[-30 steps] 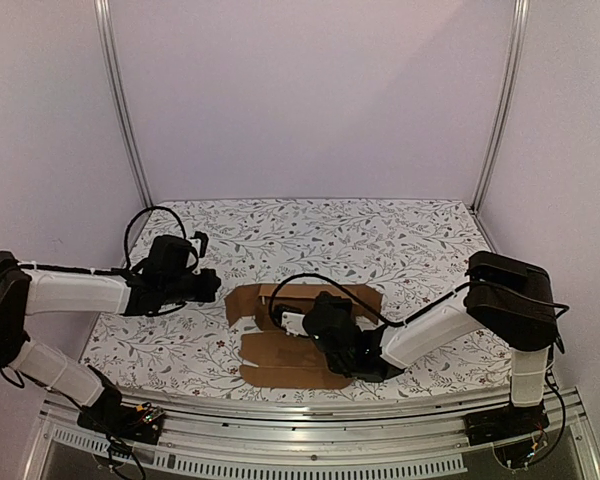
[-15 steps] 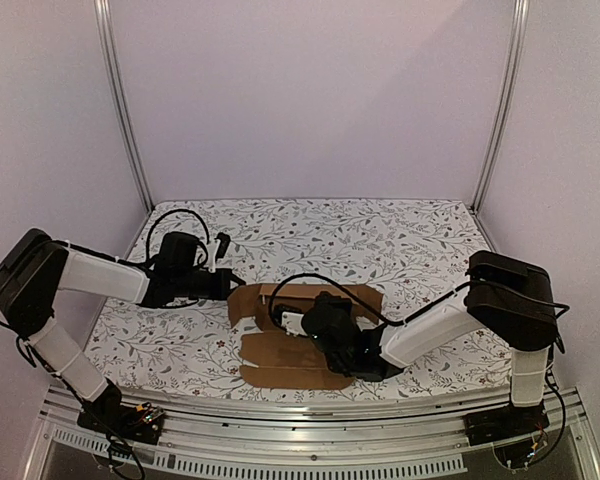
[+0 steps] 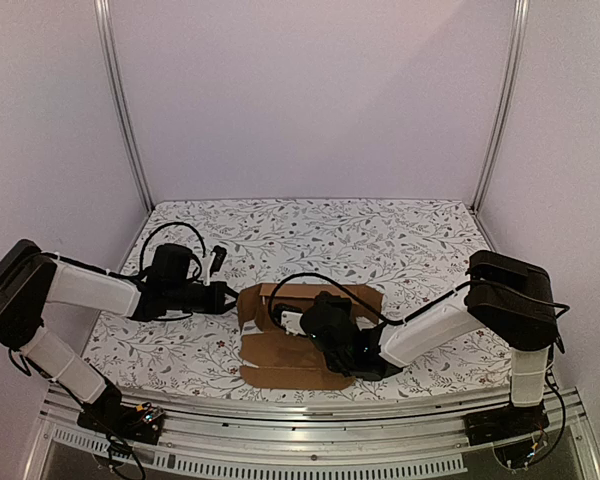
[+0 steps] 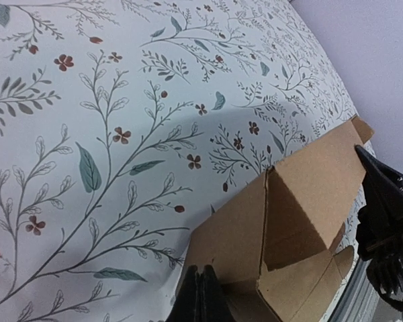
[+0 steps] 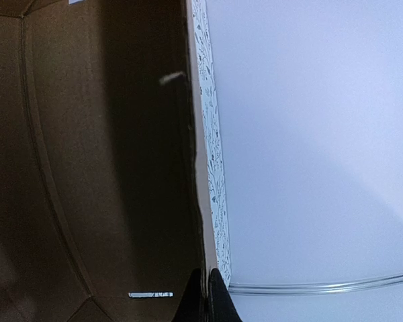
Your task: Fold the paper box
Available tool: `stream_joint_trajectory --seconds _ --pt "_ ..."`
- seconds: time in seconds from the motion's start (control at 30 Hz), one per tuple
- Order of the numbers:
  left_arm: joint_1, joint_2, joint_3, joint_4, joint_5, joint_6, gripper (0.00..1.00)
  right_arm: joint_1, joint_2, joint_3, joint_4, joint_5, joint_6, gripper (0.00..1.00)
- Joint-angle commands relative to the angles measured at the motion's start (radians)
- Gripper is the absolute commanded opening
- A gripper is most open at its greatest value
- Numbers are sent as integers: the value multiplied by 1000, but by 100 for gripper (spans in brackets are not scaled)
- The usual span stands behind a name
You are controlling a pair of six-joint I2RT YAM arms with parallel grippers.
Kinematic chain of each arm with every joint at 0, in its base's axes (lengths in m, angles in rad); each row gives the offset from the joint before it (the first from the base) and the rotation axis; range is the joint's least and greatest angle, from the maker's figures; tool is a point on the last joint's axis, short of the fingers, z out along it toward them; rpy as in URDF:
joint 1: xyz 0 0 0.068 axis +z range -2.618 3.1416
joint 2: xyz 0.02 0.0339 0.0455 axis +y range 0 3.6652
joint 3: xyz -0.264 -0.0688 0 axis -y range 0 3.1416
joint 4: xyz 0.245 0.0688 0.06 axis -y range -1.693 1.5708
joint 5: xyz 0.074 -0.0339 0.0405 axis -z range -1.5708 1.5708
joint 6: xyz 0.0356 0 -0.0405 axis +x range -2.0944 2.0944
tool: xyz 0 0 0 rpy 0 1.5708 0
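- Showing the paper box [image 3: 292,352] as an open brown cardboard box with standing walls, laid on the floral surface [image 3: 400,240] near its front edge, between the two arms.
- The widest panel is seen to run from left to right. The left flap [image 4: 302,191] is raised from the surface and creased, while the box's other walls stand up too.
- The left fingers [image 4: 193,298] are seen pressed together, with no gap between them. They are placed at the near corner of the raised flap, and the box lies straight ahead of them, towards the right arm [image 3: 430,330]. Whether card is pinched between them cannot be told.
- The right fingers [image 5: 215,298] are likewise brought together and set at the top edge of a standing wall, with cardboard filling the view to one side. A pinch on that edge is judged likely.
- The left arm [image 3: 90,290] is nearer the raised flap, so the coming fold is judged to depend on that flap being pushed rightward over the panel held on the right.
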Motion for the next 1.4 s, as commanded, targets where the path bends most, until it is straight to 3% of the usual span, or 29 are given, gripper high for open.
stream_joint_trajectory --seconds 0.0,0.5,0.87,1.13,1.37 --pt "-38 -30 -27 22 1 -26 0 -5 8 8 -58 -19 26 0" --pt "-148 -73 -51 -35 -118 -30 0 23 10 -15 -65 -5 43 0" --pt "-193 -156 -75 -90 -193 -22 11 45 5 -22 -59 16 45 0" --pt "-225 -222 -117 -121 -229 -27 14 72 33 -47 55 73 -29 0" --pt "-249 -270 -148 -125 -267 -26 22 93 32 -47 74 103 -52 0"
